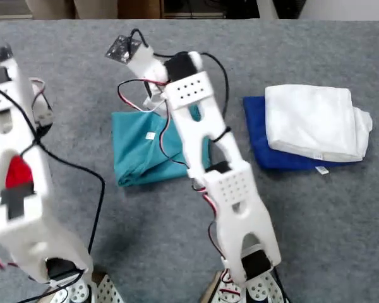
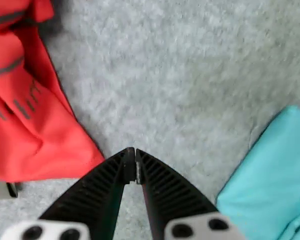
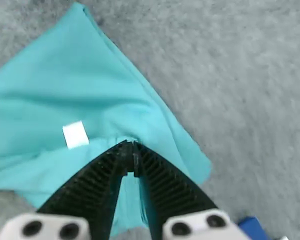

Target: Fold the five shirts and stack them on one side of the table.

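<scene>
The right gripper (image 3: 131,152) was closed, its black ribbed jaws meeting at the tips, and those tips hung a little above the teal shirt (image 3: 55,100). Whether any cloth was caught between them could not be told. Just beside the tips sat a small white label (image 3: 75,135) on the fabric, and the shirt spread out flat beneath and beyond the jaws, one corner running away from them onto the grey table (image 3: 250,75). In the high view the right arm (image 1: 202,132) stretched across this shirt, covering part of its right side. Well apart from this gripper, on the side away from the other arm, lay a folded white shirt (image 1: 312,123) stacked on a folded blue shirt (image 1: 258,136), the blue showing past the white along two edges. The left gripper (image 2: 131,165) was also closed, jaws together with nothing between them, hanging over bare table. To one side of its tips lay a rumpled red shirt (image 2: 25,125), close by but not touching them. On the other side a corner of the teal shirt lay a little farther off. From above, the red cloth showed through a gap in the left arm (image 1: 16,208).
</scene>
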Tool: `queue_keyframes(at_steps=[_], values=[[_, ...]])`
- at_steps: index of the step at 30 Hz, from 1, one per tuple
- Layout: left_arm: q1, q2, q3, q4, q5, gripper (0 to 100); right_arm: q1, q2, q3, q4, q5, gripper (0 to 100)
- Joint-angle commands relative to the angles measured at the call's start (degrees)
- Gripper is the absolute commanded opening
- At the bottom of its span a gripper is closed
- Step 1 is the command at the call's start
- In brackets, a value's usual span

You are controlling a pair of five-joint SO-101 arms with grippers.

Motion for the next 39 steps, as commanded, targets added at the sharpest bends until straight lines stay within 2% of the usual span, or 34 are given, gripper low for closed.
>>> queue_keyframes(at_steps=[1,4,7,11,17,31,39], values=[[0.2,-14.9,21.2,-15.6,-0.8,2,-1.5,5.2,-9.2,1.6,-0.7,0.5],[0.3,-21.8,34.0,-29.7,-0.5,2,-2.2,8.7,-11.8,2.0,-0.7,0.5],[0.9,-23.9,42.9,-40.5,2.0,2,-2.2,10.0,-12.3,1.5,-0.8,0.5],[2.5,-24.0,48.1,-47.6,3.3,2,-2.2,10.2,-12.2,-0.4,-0.8,0.5],[4.7,-24.0,49.8,-49.1,3.3,2,-1.7,10.8,-10.3,0.4,-0.7,0.5],[4.6,-17.6,47.0,-50.8,3.3,2,2.6,12.9,-8.6,7.0,-0.8,0.5],[4.7,-17.5,47.0,-51.0,3.3,2,2.9,1.8,3.6,7.0,-0.7,0.5]])
